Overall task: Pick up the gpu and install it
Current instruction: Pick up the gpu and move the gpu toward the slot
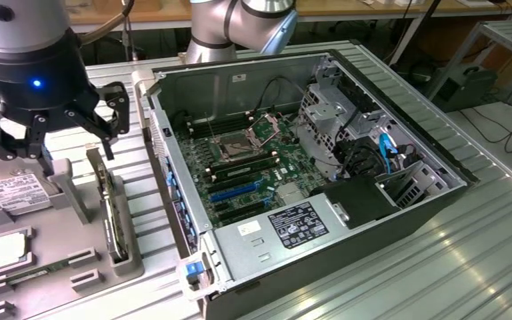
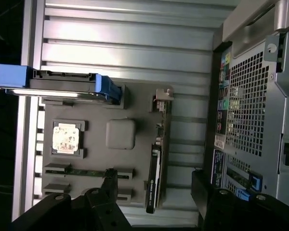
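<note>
The tool (image 1: 51, 143), spread wide and holding nothing, hovers over the grey tray (image 1: 61, 233), the gpu (image 1: 111, 213) upright at its five o'clock in the exterior view.

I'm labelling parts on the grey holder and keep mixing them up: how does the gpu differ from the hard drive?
The gpu is a thin dark card standing on edge; the hard drive is a silver box with a white label. The gpu sits nearer the computer case; the hard drive farther from it. Both rest in the grey holder.
</note>
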